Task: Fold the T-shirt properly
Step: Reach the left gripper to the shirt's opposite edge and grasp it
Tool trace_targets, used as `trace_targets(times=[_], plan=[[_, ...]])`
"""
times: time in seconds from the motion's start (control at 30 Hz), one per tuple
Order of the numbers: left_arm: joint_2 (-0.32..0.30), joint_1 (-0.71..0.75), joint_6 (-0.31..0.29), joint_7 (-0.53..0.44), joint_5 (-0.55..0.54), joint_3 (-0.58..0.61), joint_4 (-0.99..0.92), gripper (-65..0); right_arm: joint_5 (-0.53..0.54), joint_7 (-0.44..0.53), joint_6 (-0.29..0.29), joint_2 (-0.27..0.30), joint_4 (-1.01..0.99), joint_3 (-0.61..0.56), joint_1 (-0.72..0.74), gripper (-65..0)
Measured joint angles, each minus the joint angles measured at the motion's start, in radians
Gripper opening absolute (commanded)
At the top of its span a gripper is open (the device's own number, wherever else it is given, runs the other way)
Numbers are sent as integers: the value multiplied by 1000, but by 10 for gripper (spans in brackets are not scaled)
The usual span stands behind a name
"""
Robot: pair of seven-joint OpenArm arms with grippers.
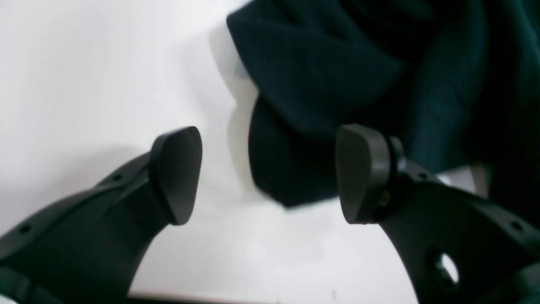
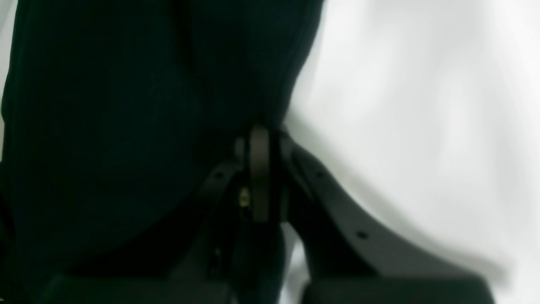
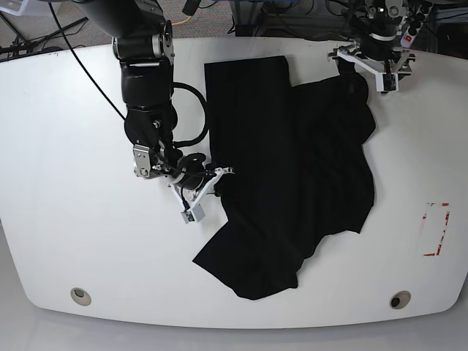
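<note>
On the white table (image 3: 66, 241), the T-shirt (image 3: 292, 168) lies rumpled.

One black T-shirt (image 3: 292, 168), one white table (image 3: 66, 234), two grippers, left gripper (image 3: 371, 67), right gripper (image 3: 218, 175)

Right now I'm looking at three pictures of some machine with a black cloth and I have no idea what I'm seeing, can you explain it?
This is a robot with two arms at a white table. The overhead picture shows both arms and a black T-shirt spread rumpled on the table. The other two pictures come from cameras on the wrists, looking along the fingers. The right gripper, on the left in the overhead picture, has its fingers shut on the shirt's edge. The left gripper, at the far corner, is open and holds nothing; a fold of the shirt lies just beyond it.
</note>
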Motion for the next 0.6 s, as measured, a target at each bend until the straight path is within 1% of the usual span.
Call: trace_targets(times=[0.03, 0.07, 0.13, 0.2, 0.33, 0.47, 0.6], plan=[[0, -8, -3, 1, 0, 0, -6, -189, 1, 0, 0, 0, 1, 0, 0, -650], [-2, -12, -24, 1, 3, -2, -9, -190, 2, 0, 0, 0, 10, 0, -2, -650], [-2, -14, -90, 2, 5, -5, -12, -190, -3, -13, -3, 0, 40, -1, -8, -650], [1, -21, -133, 6, 5, -3, -27, -190, -6, -17, -5, 0, 71, -1, -18, -650], [0, -26, -135, 1, 5, -6, -69, -190, -8, -25, -5, 1, 117, -1, -29, -650], [-1, -14, -134, 3, 5, -7, -100, -190, -8, -31, -5, 0, 123, -1, -26, -650], [-30, -7, -137, 0, 4, -7, -116, -190, -8, -38, -5, 0, 123, -1, -32, -650]])
